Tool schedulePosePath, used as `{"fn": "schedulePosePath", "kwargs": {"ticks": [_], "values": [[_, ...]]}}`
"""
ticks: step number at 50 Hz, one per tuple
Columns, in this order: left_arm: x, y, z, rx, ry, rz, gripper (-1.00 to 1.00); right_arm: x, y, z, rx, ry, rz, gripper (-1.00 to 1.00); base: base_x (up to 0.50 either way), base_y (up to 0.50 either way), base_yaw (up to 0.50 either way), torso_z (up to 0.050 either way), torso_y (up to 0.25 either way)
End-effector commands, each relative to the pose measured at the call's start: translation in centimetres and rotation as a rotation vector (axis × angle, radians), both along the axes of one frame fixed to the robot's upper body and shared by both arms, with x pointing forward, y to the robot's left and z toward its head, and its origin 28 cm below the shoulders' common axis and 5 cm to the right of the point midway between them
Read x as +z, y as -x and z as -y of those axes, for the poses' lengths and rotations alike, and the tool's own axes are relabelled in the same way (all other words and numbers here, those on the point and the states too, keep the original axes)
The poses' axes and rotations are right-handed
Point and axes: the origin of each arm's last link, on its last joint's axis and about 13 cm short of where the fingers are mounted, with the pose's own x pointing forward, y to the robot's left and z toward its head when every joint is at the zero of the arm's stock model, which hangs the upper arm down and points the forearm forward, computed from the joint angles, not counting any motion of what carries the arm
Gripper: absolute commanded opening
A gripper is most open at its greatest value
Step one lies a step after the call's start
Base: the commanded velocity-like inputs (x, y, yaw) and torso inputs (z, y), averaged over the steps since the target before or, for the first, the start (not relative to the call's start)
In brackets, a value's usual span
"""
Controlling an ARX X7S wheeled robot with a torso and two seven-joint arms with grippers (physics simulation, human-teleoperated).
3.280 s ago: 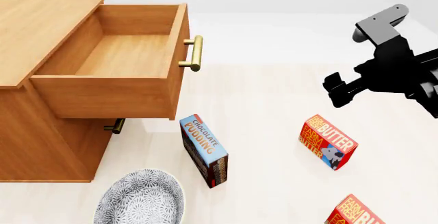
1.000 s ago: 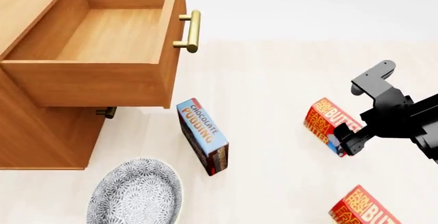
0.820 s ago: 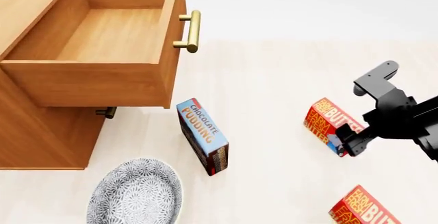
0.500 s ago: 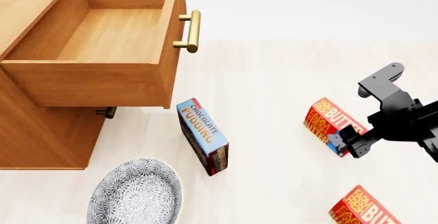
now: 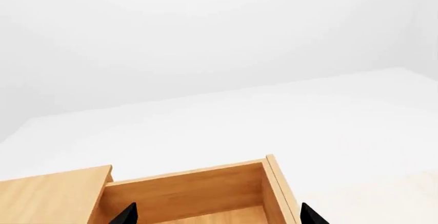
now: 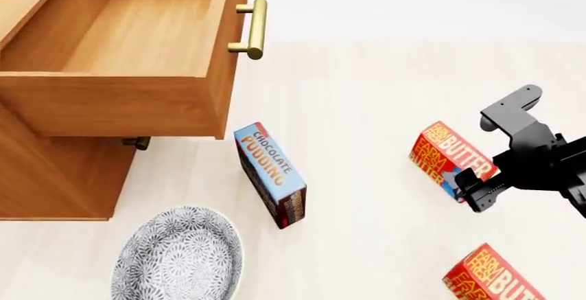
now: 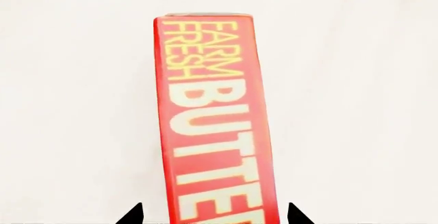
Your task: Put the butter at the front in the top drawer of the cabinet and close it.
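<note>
Far to the left of the right pincer (image 6: 474, 191) stands the cabinet (image 6: 46, 176), its top drawer (image 6: 119, 101) pulled out and open, the brass handle (image 6: 254, 28) facing the pincer's side. Below the drawer, well left of the pincer and nearer the robot, lies a patterned bowl (image 6: 178, 255). Between the bowl and the pincer a chocolate pudding box (image 6: 271, 175) stands on edge, tilted, well apart from both cartons and squarely between the pincer and the cabinet. The butter (image 6: 451, 157) sits just at the pincer; in the right wrist view its red lettered face (image 7: 213, 126) runs between the two fingertips (image 7: 133, 215), which stand spread to either side with a gap showing, not yet clamped. A second butter carton (image 6: 490, 278) lies nearer the robot, just beside the pincer. The left pincer (image 5: 213, 215) hangs over the open drawer, its tips wide apart, holding nothing.
</note>
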Motion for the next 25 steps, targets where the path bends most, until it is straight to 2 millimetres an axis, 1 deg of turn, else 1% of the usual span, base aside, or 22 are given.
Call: {"fn": "schedulePosePath", "kwargs": {"ticks": [1, 11, 17, 25], "values": [[0.01, 0.01, 0.0, 0.001, 0.011, 0.002, 1.0, -0.05, 0.12, 0.07, -0.003, -0.002, 0.0, 1.0, 0.0, 0.0, 0.0, 0.0, 0.0], [0.01, 0.02, 0.0, 0.006, 0.006, 0.001, 1.0, -0.14, -0.03, -0.05, -0.002, -0.003, -0.002, 1.0, 0.0, 0.0, 0.0, 0.0, 0.0], [0.02, 0.02, 0.0, 0.005, 0.006, -0.003, 1.0, -0.2, -0.02, -0.04, -0.003, -0.004, -0.004, 1.0, 0.0, 0.0, 0.0, 0.0, -0.08], [0.0, 0.02, 0.01, 0.005, 0.018, -0.002, 1.0, -0.3, 0.08, 0.08, -0.003, -0.005, -0.004, 1.0, 0.0, 0.0, 0.0, 0.0, -0.007]]}}
